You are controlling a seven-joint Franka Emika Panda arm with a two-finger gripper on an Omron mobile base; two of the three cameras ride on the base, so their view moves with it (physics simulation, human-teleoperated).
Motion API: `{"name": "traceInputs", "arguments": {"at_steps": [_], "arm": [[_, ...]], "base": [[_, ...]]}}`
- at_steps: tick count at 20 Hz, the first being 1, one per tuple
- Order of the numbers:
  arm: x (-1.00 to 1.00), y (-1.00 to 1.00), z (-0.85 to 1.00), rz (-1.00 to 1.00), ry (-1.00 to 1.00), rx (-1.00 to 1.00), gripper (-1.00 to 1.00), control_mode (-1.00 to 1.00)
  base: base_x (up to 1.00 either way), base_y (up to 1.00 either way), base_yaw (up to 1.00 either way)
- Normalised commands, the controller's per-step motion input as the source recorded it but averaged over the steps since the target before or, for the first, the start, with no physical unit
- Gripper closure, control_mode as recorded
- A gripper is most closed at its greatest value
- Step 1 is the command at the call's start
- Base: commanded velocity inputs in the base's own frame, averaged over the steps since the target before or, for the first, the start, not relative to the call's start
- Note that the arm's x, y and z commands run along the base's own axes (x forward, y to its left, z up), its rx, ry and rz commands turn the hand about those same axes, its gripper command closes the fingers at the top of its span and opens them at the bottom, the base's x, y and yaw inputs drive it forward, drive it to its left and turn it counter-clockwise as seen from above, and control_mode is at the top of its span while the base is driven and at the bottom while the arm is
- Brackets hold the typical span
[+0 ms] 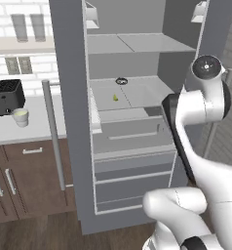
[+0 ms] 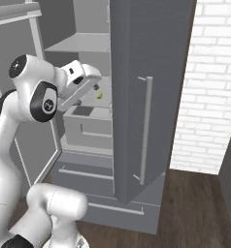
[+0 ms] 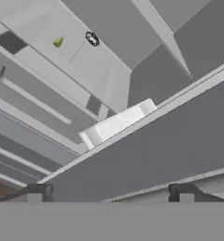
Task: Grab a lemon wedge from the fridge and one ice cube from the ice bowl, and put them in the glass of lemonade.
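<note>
We see our fingers (image 3: 109, 193) spread wide and empty, near the open fridge (image 1: 71, 97), its lemon wedge (image 1: 115, 98) on a shelf inside.

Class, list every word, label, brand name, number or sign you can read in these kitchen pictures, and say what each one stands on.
None: no readable text on the fridge, the toaster or the glass of lemonade.
The round dark cap on the arm carries a small pale mark, too blurred to read.
</note>
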Motion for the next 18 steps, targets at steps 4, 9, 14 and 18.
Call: {"name": "traceInputs", "arguments": {"at_steps": [4, 9, 14, 18], "arm": [[1.0, 0.03, 0.0, 0.0, 0.29, -0.17, -1.0, -1.0], [1.0, 0.0, 0.0, 0.0, 0.26, -0.1, -1.0, -1.0], [1.0, -0.11, 0.0, 0.0, 0.25, -0.12, -1.0, -1.0], [1.0, -0.45, -0.02, -0.03, 0.24, -0.16, -1.0, -1.0]], "base": [[0.0, 0.0, 0.0], [0.0, 0.0, 0.0], [0.0, 0.0, 0.0], [0.0, 0.0, 0.0]]}}
